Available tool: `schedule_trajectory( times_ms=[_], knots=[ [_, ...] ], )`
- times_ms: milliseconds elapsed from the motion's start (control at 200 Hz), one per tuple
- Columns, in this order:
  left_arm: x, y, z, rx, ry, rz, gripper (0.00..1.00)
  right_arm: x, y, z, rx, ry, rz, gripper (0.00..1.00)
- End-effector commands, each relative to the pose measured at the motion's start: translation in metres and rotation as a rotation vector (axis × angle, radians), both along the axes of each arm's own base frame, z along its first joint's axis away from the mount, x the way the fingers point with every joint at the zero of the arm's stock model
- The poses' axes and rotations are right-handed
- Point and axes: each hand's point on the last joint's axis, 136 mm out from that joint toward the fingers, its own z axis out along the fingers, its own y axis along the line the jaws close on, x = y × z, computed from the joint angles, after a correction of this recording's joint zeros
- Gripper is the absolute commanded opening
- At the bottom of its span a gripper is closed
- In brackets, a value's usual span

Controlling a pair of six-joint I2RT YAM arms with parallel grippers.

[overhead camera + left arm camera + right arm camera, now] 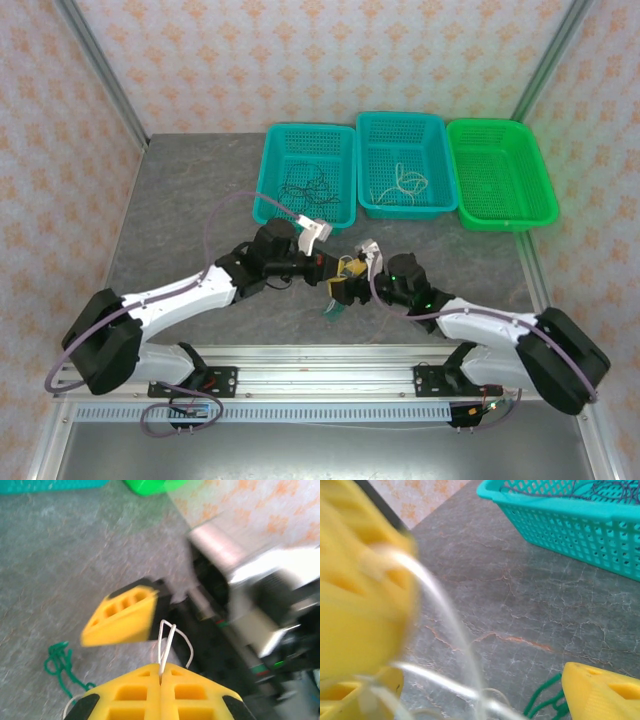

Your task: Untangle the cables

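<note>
- top external view: a black cable (305, 185) lies alone in the left teal basket (262, 205), and a pale cable (400, 183) lies alone in the middle teal basket (405, 210). i judge those two sorted.
- the green basket (500, 215) holds no cable that i can make out.
- the rest of the work sits mid-table, where both grippers meet near the arms.
- left wrist view: the left gripper (161, 672) is clamped on a loop of whitish cable (167, 640), lifted off the table.
- a green cable (60, 662) bunches on the table just below and beside it. whether the two are knotted together is too blurred to say.
- the right gripper (352, 283) is close against the left one; i cannot tell if its fingers are closed.
- left to do, by my reading: part the whitish and green cables and put each away.
</note>
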Motion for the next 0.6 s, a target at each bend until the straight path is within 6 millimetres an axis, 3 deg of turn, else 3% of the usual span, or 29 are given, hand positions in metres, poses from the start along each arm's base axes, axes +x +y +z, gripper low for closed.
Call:
schedule_trajectory(
  times_ms=[0, 155, 240, 310, 465, 596],
  knots=[
    [0.008, -0.003, 0.07, -0.168, -0.099, 0.051, 0.0, 0.012, 0.016, 0.006, 0.004, -0.094, 0.024, 0.79],
    [0.004, 0.006, 0.108, -0.232, -0.156, 0.077, 0.0, 0.039, 0.008, -0.029, -0.084, -0.006, -0.139, 0.64],
    [0.001, 0.019, 0.125, -0.249, -0.196, 0.12, 0.0, 0.055, -0.01, -0.048, -0.123, 0.051, -0.299, 0.49],
    [-0.002, 0.036, 0.141, -0.253, -0.24, 0.179, 0.0, 0.061, -0.027, -0.067, -0.166, 0.112, -0.415, 0.43],
    [-0.017, 0.094, 0.187, -0.257, -0.403, 0.358, 0.0, 0.059, -0.062, -0.098, -0.235, 0.216, -0.602, 0.44],
    [-0.025, 0.139, 0.2, -0.206, -0.476, 0.509, 0.0, 0.054, -0.081, -0.108, -0.246, 0.242, -0.68, 0.46]
  ],
)
